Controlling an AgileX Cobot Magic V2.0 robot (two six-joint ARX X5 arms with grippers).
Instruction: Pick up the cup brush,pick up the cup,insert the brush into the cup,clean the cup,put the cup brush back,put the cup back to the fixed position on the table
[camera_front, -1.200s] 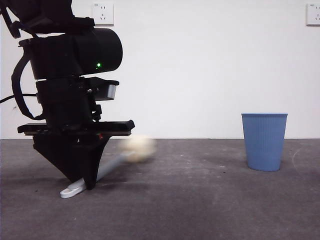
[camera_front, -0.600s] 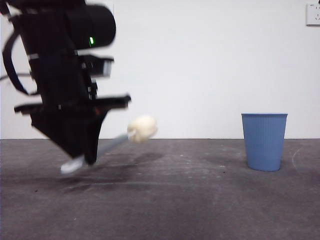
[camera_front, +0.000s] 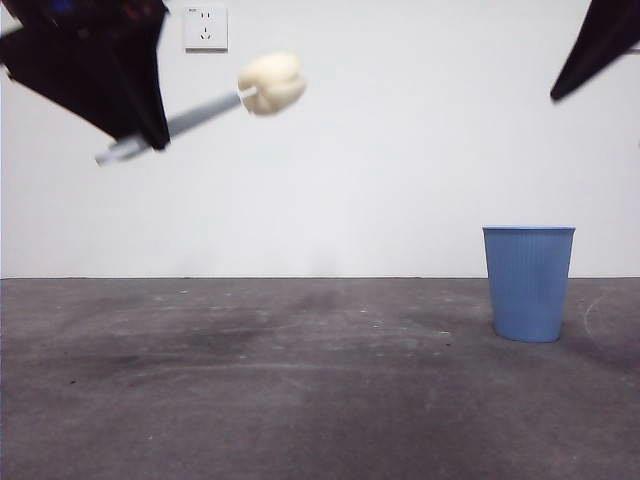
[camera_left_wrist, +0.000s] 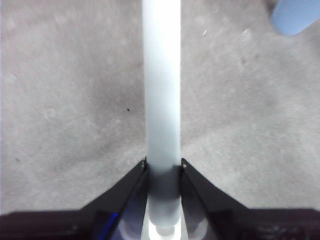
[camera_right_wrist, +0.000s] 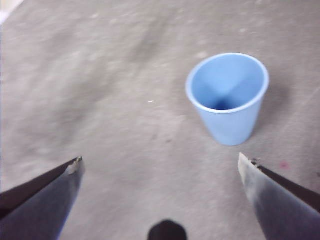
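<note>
The left gripper (camera_front: 140, 125) hangs high above the desk (camera_front: 300, 400) at the upper left of the front view, clenched on the cup brush (camera_front: 215, 105). Its two jaws press against either side of the slim grey handle, as the left wrist view shows, with the handle (camera_left_wrist: 161, 90) running straight out from between them. In the front view the brush is held well clear of the desk and tilted: the pale looped end pokes out low behind the gripper, the handle rises away from it, and the cream-yellow sponge head (camera_front: 271, 83) sits at the far, higher end, in front of the white wall just beside a wall socket (camera_front: 205, 28). The cup (camera_front: 528, 282) stands upright on the desk at the right of the front view, well apart from the brush and untouched. The right gripper (camera_right_wrist: 162, 172) hovers above the desk near the cup, released, its jaws spread wide; in the right wrist view the cup (camera_right_wrist: 227, 97) lies ahead of the jaws, nearer one of them, its open mouth facing up, not between them and touching neither. In the front view only a black tip (camera_front: 597, 45) of that arm shows at the upper right corner, above the cup.
</note>
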